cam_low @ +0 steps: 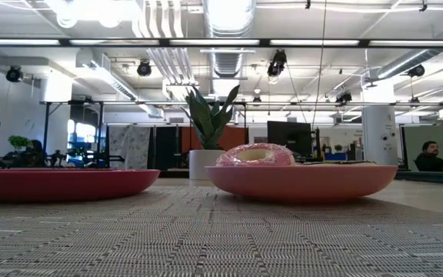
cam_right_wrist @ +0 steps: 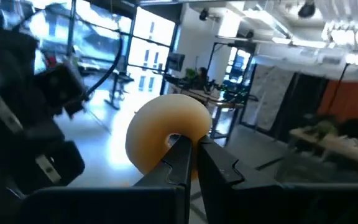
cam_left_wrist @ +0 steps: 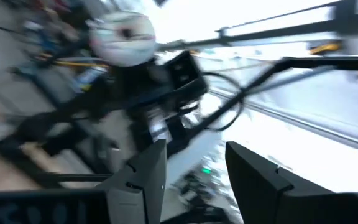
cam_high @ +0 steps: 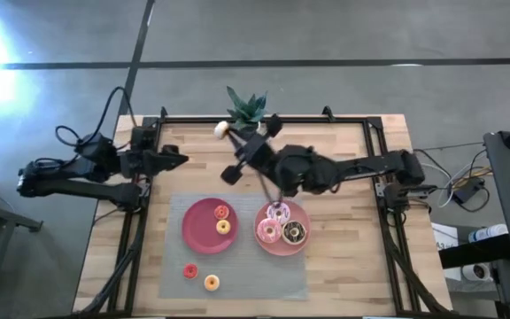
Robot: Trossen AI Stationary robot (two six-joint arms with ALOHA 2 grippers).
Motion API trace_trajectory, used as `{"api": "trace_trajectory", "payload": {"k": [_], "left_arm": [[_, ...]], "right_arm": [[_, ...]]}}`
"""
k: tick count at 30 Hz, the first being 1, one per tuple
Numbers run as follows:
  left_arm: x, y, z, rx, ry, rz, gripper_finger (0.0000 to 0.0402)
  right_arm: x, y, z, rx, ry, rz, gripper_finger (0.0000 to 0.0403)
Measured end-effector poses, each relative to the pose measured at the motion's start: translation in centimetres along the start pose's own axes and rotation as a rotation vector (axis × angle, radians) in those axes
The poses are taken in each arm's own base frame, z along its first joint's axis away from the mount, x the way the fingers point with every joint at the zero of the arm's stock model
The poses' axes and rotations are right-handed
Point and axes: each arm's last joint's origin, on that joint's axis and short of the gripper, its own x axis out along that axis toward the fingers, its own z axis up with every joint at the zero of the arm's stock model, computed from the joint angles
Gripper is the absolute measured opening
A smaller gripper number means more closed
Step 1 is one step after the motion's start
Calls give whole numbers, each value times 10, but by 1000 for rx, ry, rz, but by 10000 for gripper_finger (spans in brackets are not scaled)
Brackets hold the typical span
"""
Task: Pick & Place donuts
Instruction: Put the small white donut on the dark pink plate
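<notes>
A cream donut (cam_right_wrist: 166, 134) is being grasped by the clenched right gripper (cam_high: 223, 130) at the worktop's (cam_high: 343, 168) far side, beside the plant (cam_high: 246, 108); the left gripper (cam_left_wrist: 194, 171) is reaching in partly open from the left; other donuts are lying on the pink plate (cam_high: 301, 248) and red plate (cam_high: 200, 226).

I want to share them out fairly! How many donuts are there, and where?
Big donuts on the pink plate: 3
Small donuts on the red plate: 2
Small donuts on the mat: 2
Cream donut in the right pincer: 1
Total donuts: 8
</notes>
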Motion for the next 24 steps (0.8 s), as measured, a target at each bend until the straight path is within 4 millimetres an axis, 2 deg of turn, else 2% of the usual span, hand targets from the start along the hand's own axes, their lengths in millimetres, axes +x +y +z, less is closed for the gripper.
{"api": "trace_trajectory", "payload": {"k": [3, 9, 13, 19, 24], "left_arm": [[11, 2, 7, -29, 8, -101, 139], [23, 13, 18, -110, 93, -196, 136], [27, 12, 29, -145, 52, -301, 121], [31, 21, 43, -197, 25, -319, 98], [34, 31, 46, -216, 40, -286, 95]], "right_arm": [[2, 16, 6, -153, 10, -50, 13], [-5, 30, 32, -304, -21, -83, 13], [-7, 40, 35, -475, -25, -75, 13], [-9, 35, 39, -622, -28, -78, 13], [-10, 36, 39, -736, -52, -53, 13]]}}
